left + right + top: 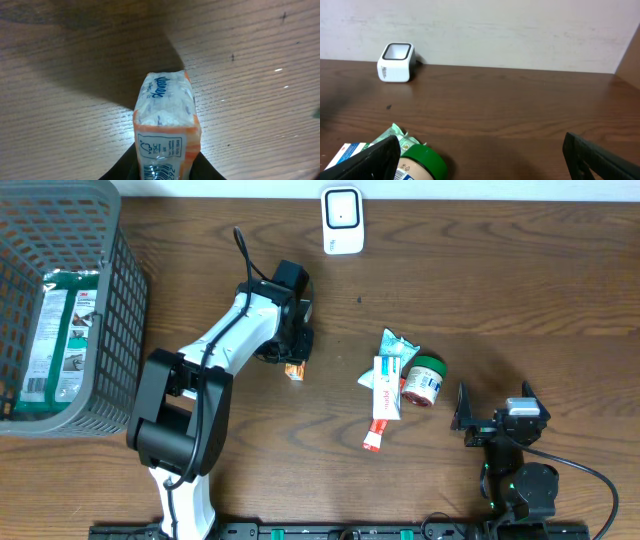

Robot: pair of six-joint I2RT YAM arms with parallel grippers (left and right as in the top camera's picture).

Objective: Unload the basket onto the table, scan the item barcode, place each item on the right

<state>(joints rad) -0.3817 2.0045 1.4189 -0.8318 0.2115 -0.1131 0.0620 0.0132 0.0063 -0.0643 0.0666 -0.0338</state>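
An orange-and-white tissue pack (167, 117) with a barcode on its near end lies on the wooden table, seen as a small orange bit (294, 370) from overhead. My left gripper (167, 169) is closed round it, its black fingers pressed to both sides of the pack. The white scanner (341, 220) stands at the table's far edge and also shows in the right wrist view as a scanner (396, 62) at the back left. My right gripper (492, 415) rests open at the front right, holding nothing; its fingers (370, 160) stand wide apart.
A grey plastic basket (110, 310) at the far left holds a green packet (55, 330). In the middle lie a toothpaste box (386, 388), a green sachet (397, 345) and a green-lidded jar (424, 380), close to my right gripper's left finger.
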